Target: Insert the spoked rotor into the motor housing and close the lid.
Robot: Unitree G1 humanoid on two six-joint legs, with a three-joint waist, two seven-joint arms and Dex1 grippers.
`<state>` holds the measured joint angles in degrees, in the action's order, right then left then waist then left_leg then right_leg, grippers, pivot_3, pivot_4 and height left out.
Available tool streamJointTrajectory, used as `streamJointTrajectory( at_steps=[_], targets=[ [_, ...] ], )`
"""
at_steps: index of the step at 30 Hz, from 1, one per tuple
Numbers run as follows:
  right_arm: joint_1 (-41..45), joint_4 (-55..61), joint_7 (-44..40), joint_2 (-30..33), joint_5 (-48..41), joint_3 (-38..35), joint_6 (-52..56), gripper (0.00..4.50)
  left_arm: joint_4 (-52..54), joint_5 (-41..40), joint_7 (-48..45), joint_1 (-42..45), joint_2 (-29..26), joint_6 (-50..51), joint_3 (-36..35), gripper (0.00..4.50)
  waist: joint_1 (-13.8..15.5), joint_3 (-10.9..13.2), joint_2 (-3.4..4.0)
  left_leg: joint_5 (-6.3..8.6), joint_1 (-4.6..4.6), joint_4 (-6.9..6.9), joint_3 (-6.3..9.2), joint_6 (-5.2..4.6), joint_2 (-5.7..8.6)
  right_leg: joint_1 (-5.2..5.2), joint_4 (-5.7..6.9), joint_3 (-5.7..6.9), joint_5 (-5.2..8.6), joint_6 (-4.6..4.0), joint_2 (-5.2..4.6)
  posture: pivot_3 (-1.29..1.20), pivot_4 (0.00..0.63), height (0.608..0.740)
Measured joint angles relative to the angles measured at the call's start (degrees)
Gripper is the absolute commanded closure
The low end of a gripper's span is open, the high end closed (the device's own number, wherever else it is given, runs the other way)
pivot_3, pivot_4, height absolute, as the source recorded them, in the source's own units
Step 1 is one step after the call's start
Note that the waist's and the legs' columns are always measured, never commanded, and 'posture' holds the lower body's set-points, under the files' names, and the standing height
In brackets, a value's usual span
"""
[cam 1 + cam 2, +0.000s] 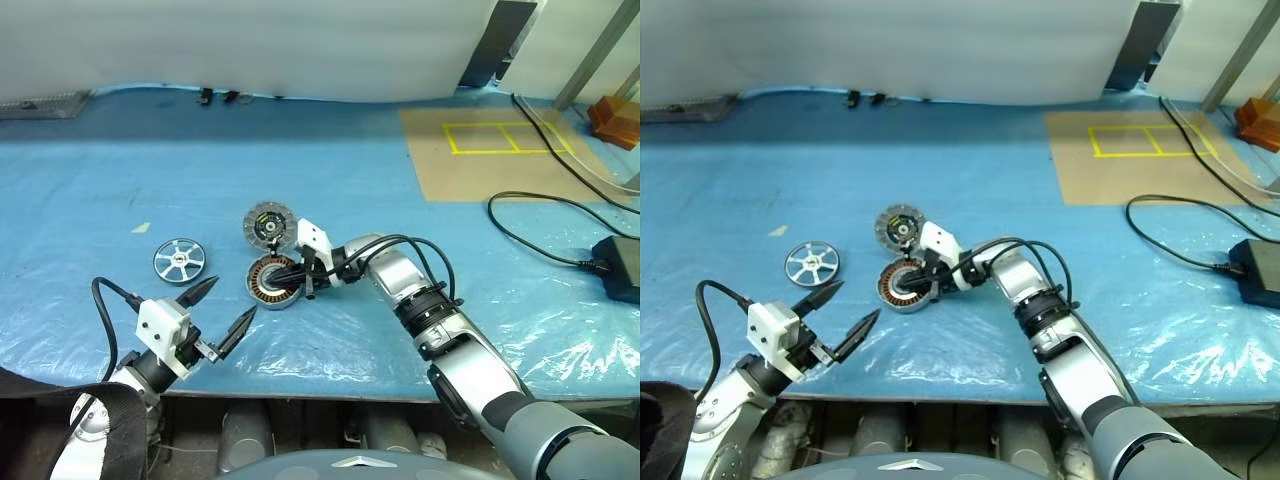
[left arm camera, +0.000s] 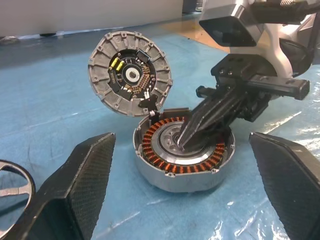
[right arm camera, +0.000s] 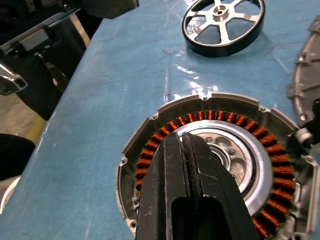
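Motor housing (image 1: 272, 281) on blue sheet (image 1: 120, 200), lid (image 1: 267, 224) hinged up behind. Right gripper (image 2: 182, 142) closed, empty, tips over housing centre. Spoked rotor (image 1: 179, 261) flat, apart on left. Left gripper (image 1: 222, 312) spread wide, empty, nearby.

The two head eyes are looking forward and down from well above the blue-covered table (image 1: 330, 180), taking in both arms. The left wrist camera is sitting low and close, facing across the motor housing (image 2: 185, 160) and its raised lid (image 2: 130, 75). The right wrist camera is peering down along its fingers, nearest of all, sharing that motor housing and the spoked rotor (image 3: 222, 25).
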<state>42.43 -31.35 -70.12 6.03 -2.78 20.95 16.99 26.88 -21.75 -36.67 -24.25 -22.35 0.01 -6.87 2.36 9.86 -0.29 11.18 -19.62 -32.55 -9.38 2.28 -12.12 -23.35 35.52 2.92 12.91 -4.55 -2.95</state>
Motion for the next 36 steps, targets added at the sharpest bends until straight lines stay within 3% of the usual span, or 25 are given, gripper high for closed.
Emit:
streamJointTrajectory(
  at_steps=[6, 11, 19, 22, 25, 30, 36],
  targets=[
    [2.38, -1.85, 2.81, 0.74, 3.55, 2.25, -5.80, 4.45, 0.26, -0.20, 0.11, -0.31, -0.72, 0.70, -0.25, 0.00, -0.01, 0.00, 0.00, 0.00, -0.04, 0.05, -0.01, 0.00, 0.03, -0.01, -0.11, 0.00, -0.15, -0.26, -0.01, 0.00, 0.150, 0.740],
    [2.34, -1.90, 2.07, -0.06, 2.29, 1.69, -4.64, 4.45, 1.24, -1.88, 1.07, 2.74, -2.73, 3.08, -3.19, 0.00, 0.07, 0.01, 0.00, 0.00, -0.10, 0.03, 0.00, 0.00, 0.03, -0.06, -0.11, 0.01, -0.17, -0.29, -0.01, 0.00, 0.150, 0.740],
    [2.40, -1.34, 1.93, -0.47, 0.78, 0.47, -2.66, 4.45, 1.46, -8.63, 3.51, 12.91, -15.58, 20.51, -11.02, 0.00, -0.14, 0.00, -0.02, -0.01, -0.44, 0.01, 0.01, 0.00, 0.14, -0.48, -0.04, 0.01, -0.21, -0.37, 0.00, 0.00, 0.150, 0.740],
    [2.26, -0.57, 3.15, -1.71, 0.58, 0.23, -2.56, 4.50, -3.15, -8.56, -0.04, 15.77, -20.58, 23.82, -11.00, 0.81, -0.14, 0.00, -0.02, -0.02, -0.65, 0.02, 0.00, 0.00, 0.22, -0.73, 0.03, 0.01, -0.22, -0.39, 0.02, 0.00, 0.150, 0.740],
    [1.89, 1.24, 4.17, -2.02, 0.52, 0.18, -2.43, 4.50, -7.65, -7.72, -3.68, 17.82, -23.98, 24.98, -10.60, 1.91, -0.06, 0.00, -0.02, -0.03, -0.69, 0.03, -0.01, 0.01, 0.21, -0.73, -0.01, 0.00, -0.21, -0.39, -0.01, 0.00, 0.150, 0.740],
    [-0.34, 2.93, 6.99, -2.29, 0.48, -0.06, -1.91, 4.50, -17.29, -5.94, -11.02, 24.81, -29.08, 25.63, -7.65, 1.91, 0.24, 0.00, -0.08, -0.04, -0.68, -0.01, 0.01, 0.03, 0.22, -0.71, 0.05, 0.01, -0.22, -0.38, -0.04, 0.00, 0.150, 0.740],
    [-2.74, 5.95, 9.37, -2.15, 0.43, -0.10, -0.73, 4.50, -30.77, -0.76, -16.55, 34.22, -29.98, 25.21, -1.13, 1.91, 0.16, 0.00, -0.09, -0.17, -0.62, 0.02, 0.01, 0.25, 0.24, -0.69, 0.07, -0.01, -0.22, -0.37, -0.08, 0.00, 0.150, 0.740]
  ],
)
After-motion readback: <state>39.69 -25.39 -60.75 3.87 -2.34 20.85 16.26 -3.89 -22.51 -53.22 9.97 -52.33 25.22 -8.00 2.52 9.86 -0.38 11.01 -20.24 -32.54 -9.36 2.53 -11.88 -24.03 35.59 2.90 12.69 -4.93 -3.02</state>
